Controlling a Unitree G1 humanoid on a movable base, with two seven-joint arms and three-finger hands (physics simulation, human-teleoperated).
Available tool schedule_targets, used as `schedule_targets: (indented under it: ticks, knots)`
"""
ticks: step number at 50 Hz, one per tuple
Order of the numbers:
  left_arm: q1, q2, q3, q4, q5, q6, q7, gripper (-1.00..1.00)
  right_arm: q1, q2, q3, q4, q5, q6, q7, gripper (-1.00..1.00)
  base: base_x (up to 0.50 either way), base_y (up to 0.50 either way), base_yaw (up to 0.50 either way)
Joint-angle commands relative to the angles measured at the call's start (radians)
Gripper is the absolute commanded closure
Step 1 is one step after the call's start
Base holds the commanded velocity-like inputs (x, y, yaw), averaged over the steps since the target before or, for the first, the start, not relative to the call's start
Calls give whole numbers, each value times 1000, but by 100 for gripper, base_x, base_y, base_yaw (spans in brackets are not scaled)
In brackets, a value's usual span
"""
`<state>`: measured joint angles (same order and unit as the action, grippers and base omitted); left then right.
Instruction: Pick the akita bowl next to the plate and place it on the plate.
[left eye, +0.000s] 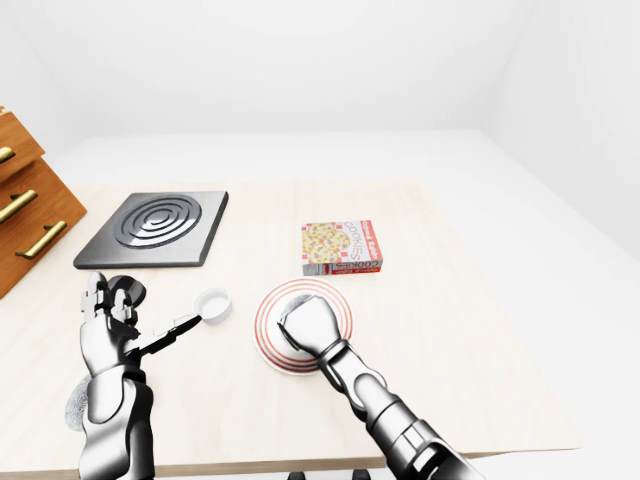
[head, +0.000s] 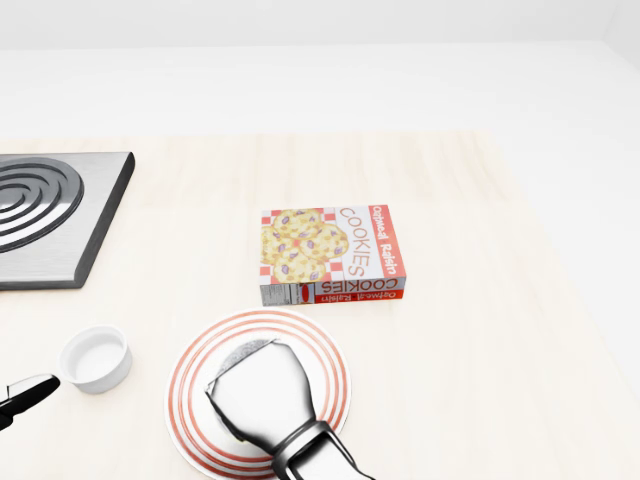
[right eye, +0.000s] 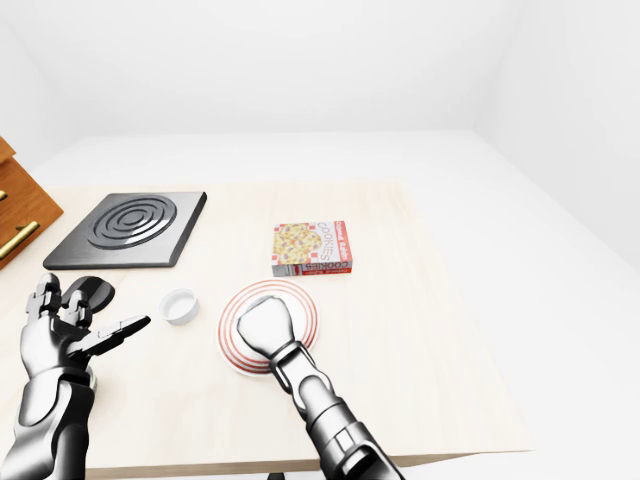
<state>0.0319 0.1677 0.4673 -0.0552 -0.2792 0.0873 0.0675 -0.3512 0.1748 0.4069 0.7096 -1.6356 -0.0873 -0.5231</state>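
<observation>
Nearest the camera, the right hand (head: 262, 392) hovers over the plate (head: 330, 350), its fingers hidden, so I cannot tell whether they are apart or together, or whether it holds anything. To the plate's left the left hand (right eye: 75, 325) has fingers spread, one reaching toward the small white bowl (head: 95, 358), which stands just left of the plate, not yet gripped. Beyond the plate lies one cookie box (head: 333, 254); farther left, one stove plate (left eye: 155, 228) and one wooden cabinet (left eye: 25, 215).

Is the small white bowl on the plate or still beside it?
Beside it: the bowl stands upright on the table, left of the plate.
</observation>
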Motion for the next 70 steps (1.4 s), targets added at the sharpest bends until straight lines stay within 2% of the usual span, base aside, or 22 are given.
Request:
schedule_targets:
  ticks: [1, 13, 19, 20, 21, 22, 26, 29, 30, 31, 33, 35, 37, 40, 42, 46, 47, 48, 51, 56, 68, 70]
  knots:
    - [-1, 0, 0, 1, 2, 0, 1, -100, -24, 9, -8, 47, -35, 0, 0, 100, 0, 0, 0]
    - [-3, 2, -1, 0, 4, 0, 2, -100, 23, 1, 12, -85, -38, 0, 0, 100, 0, 0, 0]
    - [-2, 4, 1, 6, 8, 0, 3, -100, 11, 5, -8, -49, -5, 0, 0, 100, 0, 0, 0]
    - [-2, 4, 1, 12, 13, 0, 5, -100, 36, -10, 14, -143, -20, 0, 0, -58, 0, 0, 0]
    - [-4, 4, 1, 11, 13, 0, 6, -100, 40, -11, 15, -153, -20, 0, 0, -58, 0, 0, 0]
    - [-5, 4, -1, 11, 14, 0, 7, -100, 71, -6, -7, -194, 42, 0, 0, -100, 0, 0, 0]
    - [-6, 6, 1, 15, 11, 0, 8, -100, 133, -39, -8, -356, 111, 0, 0, -100, 0, 0, 0]
    - [-6, 6, -1, 10, 15, 0, 8, -100, 228, -72, -8, -612, 218, 0, 0, -100, 0, 0, 0]
    - [-6, 6, -1, 10, 15, 0, 8, -100, 229, -73, -7, -617, 221, 0, 0, -100, 0, 0, 0]
    - [-8, 7, 1, 33, 16, 0, 3, -100, 289, -100, -2, -757, 259, 0, 0, -100, 0, 0, 0]
    - [-6, 6, 0, 24, 13, 0, 3, -100, 331, -118, 1, -800, 307, 0, 0, -100, 0, 0, 0]
    - [-3, 6, 1, 12, 11, 0, 6, -100, 350, -153, 8, -810, 275, 0, 0, -100, 0, 0, 0]
    - [-1, 5, 3, -3, 10, 0, 8, -100, 379, -161, -6, -810, 322, 0, 28, -100, 0, 0, 0]
    - [-2, 3, 3, -3, 13, 0, 8, -100, 386, -192, -18, -800, 298, 0, 25, -100, 0, 0, 0]
    - [-2, 3, 5, 3, 10, 0, 6, -100, 451, -232, -25, -855, 308, 0, 85, -100, 0, 0, 0]
    - [-4, 3, 3, 4, 10, 0, 6, -100, 486, -253, -39, -896, 312, 0, 117, -100, 0, 0, 0]
    - [-4, 3, 0, -12, 9, 0, 9, -100, 545, -293, -65, -962, 342, 0, 156, -100, 0, 0, 0]
    - [-3, 4, 2, -6, 9, 0, 5, -100, 556, -299, -74, -982, 356, 0, 171, -100, 0, 0, 0]
    - [-6, 3, 1, -1, 9, 0, 6, -100, 573, -311, -102, -1012, 360, 0, 193, -100, 0, 0, 0]
    - [-5, 3, 1, 16, 9, 0, 2, -100, 603, -290, -84, -1033, 367, 0, 213, -100, 0, 0, 0]
    - [-3, 2, 2, 4, 7, 0, 7, -100, 541, -272, -115, -1030, 408, 0, 250, -100, 0, 0, 0]
    - [-3, 2, 2, 6, 5, 0, 7, -100, 526, -263, -141, -1084, 463, 0, 297, -100, 0, 0, 0]
